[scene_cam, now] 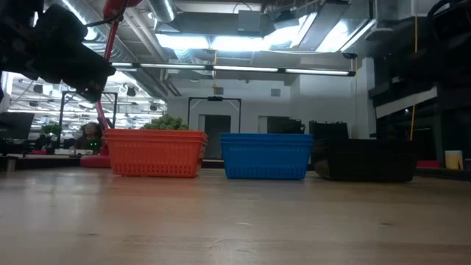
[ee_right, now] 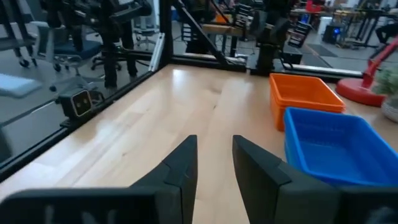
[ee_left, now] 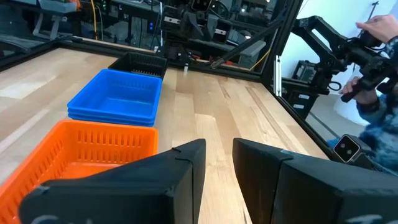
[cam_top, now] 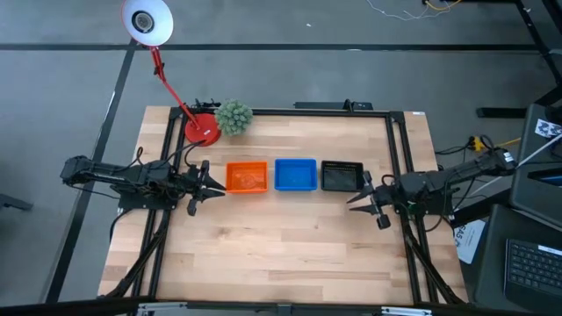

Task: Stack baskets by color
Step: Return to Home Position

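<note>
Three nested stacks of baskets stand in a row on the table, each resting on its bottom: orange (cam_top: 247,176), blue (cam_top: 295,175) and black (cam_top: 342,175). My left gripper (cam_top: 211,184) hovers level just left of the orange stack (ee_left: 93,149). It is open with nothing between its fingers (ee_left: 217,162). My right gripper (cam_top: 358,193) is just right of and nearer than the black stack, also open and empty (ee_right: 214,162). The right wrist view shows the blue stack (ee_right: 339,146) and the orange stack (ee_right: 305,93) beside its fingers. The black stack is out of that view.
A red lamp base (cam_top: 202,129) and a fuzzy green ball plant (cam_top: 234,116) stand at the far left of the table, behind the orange stack. A dark frame (cam_top: 397,158) borders the table. Bare wood lies on the near half (cam_top: 281,254). A person's hand (ee_left: 378,26) shows beyond the near edge.
</note>
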`<state>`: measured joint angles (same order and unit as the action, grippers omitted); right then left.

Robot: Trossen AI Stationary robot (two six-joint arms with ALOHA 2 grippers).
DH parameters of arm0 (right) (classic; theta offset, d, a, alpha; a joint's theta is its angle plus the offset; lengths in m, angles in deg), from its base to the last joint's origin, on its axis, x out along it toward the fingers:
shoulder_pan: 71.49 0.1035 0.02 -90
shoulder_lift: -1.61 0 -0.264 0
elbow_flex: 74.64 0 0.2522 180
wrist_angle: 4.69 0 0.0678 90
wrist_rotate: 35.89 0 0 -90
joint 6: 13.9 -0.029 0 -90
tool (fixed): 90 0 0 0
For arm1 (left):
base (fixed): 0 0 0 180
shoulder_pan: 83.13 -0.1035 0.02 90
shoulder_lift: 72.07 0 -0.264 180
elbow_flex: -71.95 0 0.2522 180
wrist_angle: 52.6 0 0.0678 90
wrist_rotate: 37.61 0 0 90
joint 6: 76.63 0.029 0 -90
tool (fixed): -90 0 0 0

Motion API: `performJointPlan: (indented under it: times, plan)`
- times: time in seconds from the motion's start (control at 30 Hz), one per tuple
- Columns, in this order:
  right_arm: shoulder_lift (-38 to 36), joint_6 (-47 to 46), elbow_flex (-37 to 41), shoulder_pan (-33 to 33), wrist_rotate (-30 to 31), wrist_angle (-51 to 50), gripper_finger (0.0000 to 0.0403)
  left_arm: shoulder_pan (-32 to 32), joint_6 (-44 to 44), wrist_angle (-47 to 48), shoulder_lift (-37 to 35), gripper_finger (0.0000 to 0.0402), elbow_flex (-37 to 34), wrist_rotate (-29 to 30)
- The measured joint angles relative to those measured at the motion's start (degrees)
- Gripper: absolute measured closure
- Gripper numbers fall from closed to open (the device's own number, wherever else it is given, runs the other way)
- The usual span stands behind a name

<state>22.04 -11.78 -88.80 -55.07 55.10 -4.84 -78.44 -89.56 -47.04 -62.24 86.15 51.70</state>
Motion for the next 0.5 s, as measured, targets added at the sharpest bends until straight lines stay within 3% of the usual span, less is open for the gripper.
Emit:
performJointPlan:
  times: [0.5]
  plan:
    - [-3.54, -0.31, 0.0, -0.95, -0.07, -11.48, 0.03, 0.0, 0.0, -0.01, 0.01, 0.0328, 0.0, -0.02]
